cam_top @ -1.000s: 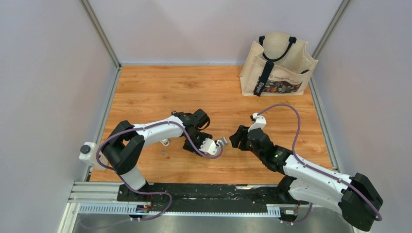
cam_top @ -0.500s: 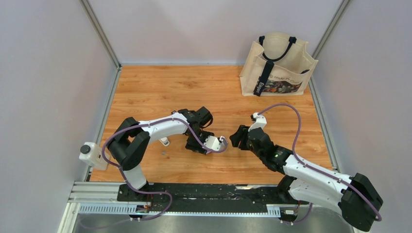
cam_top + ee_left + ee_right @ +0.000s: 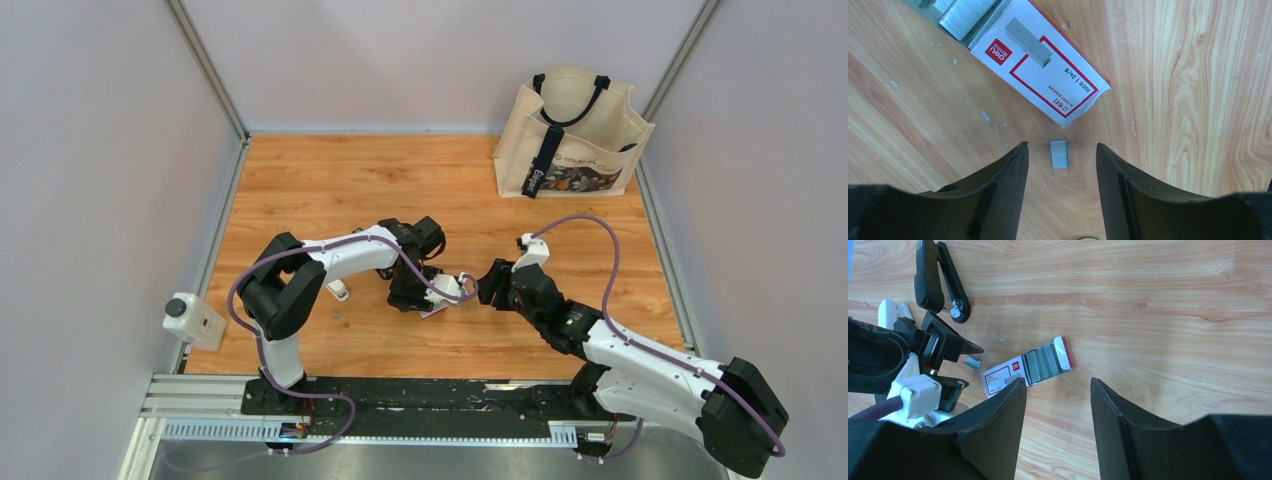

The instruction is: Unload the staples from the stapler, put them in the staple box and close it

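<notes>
Left wrist view: your left gripper (image 3: 1060,148) hangs with jaws released, its fingertips either side of the staples (image 3: 1058,153), one short grey ridged strip lying flat on the table (image 3: 1178,100). The staple box (image 3: 1043,60) corner sits just beside it at 12 o'clock. Bare wood opens toward 3 o'clock. Your right gripper (image 3: 1058,385) is also released, holding nothing.
</notes>
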